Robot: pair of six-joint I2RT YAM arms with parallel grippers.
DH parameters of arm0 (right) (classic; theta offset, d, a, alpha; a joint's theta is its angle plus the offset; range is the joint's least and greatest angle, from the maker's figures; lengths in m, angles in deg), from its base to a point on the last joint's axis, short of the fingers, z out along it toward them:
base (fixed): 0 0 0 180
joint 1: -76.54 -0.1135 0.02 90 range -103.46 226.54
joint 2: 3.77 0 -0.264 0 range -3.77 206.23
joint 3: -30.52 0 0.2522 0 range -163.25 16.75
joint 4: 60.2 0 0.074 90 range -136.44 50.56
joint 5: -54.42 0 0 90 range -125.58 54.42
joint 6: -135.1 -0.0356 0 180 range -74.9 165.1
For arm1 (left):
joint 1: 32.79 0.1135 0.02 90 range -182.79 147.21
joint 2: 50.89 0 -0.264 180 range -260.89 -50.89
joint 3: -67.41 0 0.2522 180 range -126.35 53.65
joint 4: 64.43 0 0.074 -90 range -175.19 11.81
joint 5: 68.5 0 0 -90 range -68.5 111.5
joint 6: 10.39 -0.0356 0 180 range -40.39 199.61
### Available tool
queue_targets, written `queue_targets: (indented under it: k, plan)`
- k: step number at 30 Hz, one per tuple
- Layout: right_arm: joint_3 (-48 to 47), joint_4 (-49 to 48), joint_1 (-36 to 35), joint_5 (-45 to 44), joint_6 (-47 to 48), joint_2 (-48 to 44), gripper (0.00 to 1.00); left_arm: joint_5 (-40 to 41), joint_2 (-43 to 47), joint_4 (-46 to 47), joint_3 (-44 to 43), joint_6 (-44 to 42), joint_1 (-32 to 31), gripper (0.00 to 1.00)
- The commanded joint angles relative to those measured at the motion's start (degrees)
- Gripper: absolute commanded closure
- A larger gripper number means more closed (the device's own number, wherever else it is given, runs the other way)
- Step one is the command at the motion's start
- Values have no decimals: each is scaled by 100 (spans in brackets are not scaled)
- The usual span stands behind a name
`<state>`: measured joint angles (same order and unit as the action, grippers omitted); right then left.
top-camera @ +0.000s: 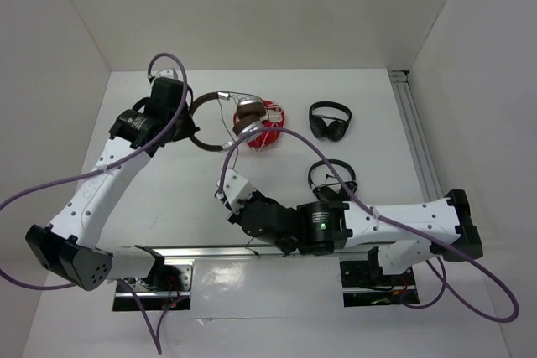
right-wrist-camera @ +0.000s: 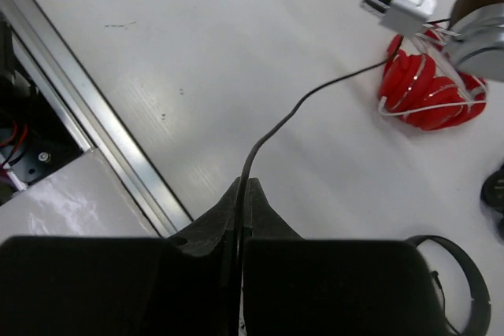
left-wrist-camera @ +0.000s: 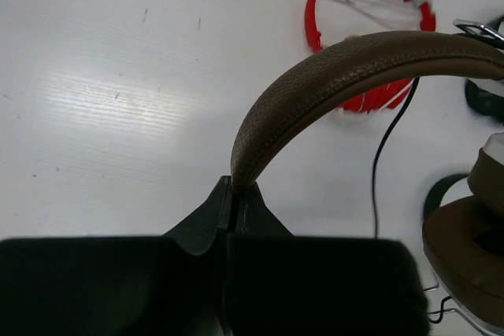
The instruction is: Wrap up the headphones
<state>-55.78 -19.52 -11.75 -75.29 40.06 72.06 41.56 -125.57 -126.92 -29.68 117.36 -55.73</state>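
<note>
Left gripper (left-wrist-camera: 232, 190): my fingers are pinched onto the middle of the brown headband (left-wrist-camera: 339, 76); the band rises from the pinch and arches to the right.

Right gripper (right-wrist-camera: 242, 190): my fingers are pressed together on the thin dark cable (right-wrist-camera: 299, 104); the cable runs from between the pads across the table to the ear cups.

Position of the headphones (top-camera: 246, 123): far half of the white table (top-camera: 168, 199), left of centre; the headband loop is towards the left gripper (top-camera: 180, 105); the silver ear cup (right-wrist-camera: 480, 37) overlaps the red headphones (right-wrist-camera: 425, 84) in the top and right wrist views; whether they touch, I cannot tell.

Edges:
- Left: a white side wall (top-camera: 50, 81) stands close beside my left arm.
- Far: the back wall (top-camera: 252, 6) runs just beyond the headband loop.
- Right: an aluminium rail (top-camera: 417, 136) follows the table edge, well apart from both grippers.
- Near: a metal strip (right-wrist-camera: 94, 131) borders the table by the arm bases, close below the right gripper (top-camera: 226, 186).

Open room:
- Bare table lies between my two arms, from the headband down to the near strip.
- Bare table lies left of the cable in the right wrist view.
- To the right, one black pair (top-camera: 330, 121) lies near the red headphones; a second black pair (top-camera: 331, 178) lies just beside my right forearm.
</note>
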Motion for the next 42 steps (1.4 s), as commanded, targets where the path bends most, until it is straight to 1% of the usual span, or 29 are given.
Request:
queue_targets:
  k: [1,2,3,5,7,9,10,13,15,17,18,21,24,25,28,32,33,35,36,39,42]
  plan:
    - [29,-530,-83,269,-76,125,100,-195,-82,83,-18,1030,149,100]
    - [-41,-599,-135,375,-15,220,100,-195,13,187,123,1162,349,100]
    - [-111,-600,-136,541,-15,274,100,-473,75,328,263,1251,473,100]
    - [-243,-653,-136,543,47,362,100,-809,137,530,606,1444,806,100]
    - [-305,-653,-188,613,47,424,100,-810,137,531,782,1611,948,100]
    - [-367,-653,-249,718,108,424,100,-662,190,583,870,1665,949,100]
    - [-419,-653,-250,718,108,363,100,-608,190,645,871,1543,949,100]
    - [-568,-600,-250,718,161,301,100,-424,-20,645,1046,1445,1002,100]
    - [-770,-600,-250,718,161,301,100,-135,-21,645,1274,1445,1002,100]
    - [-902,-547,-303,771,223,362,100,129,-21,645,1502,1497,862,100]
    - [-999,-547,-303,771,223,362,100,130,-73,698,1556,1498,792,100]
    - [-1210,-311,-303,412,345,555,100,183,-74,750,1688,1375,791,100]
    - [-1386,-116,-303,192,459,626,100,183,-21,865,1820,1033,791,100]
    - [-1386,-116,-303,-53,573,626,100,105,75,865,1916,910,791,100]
    - [-1439,15,-66,-143,714,565,100,279,348,865,2127,724,572,100]
    - [-1526,85,460,-143,1057,503,100,122,734,988,2470,330,45,100]
    - [-1605,138,540,-143,1110,503,100,122,805,988,2688,329,-243,100]
    - [-1904,313,777,-82,1215,581,100,174,884,988,2857,329,-587,100]
    - [-2088,366,848,-29,1285,582,100,244,884,936,2857,381,-902,100]
    - [-2194,420,1077,-29,1479,696,100,358,963,778,2857,434,-1308,100]
    - [-2125,420,1384,-29,1541,749,100,412,1183,593,2796,259,-1581,100]
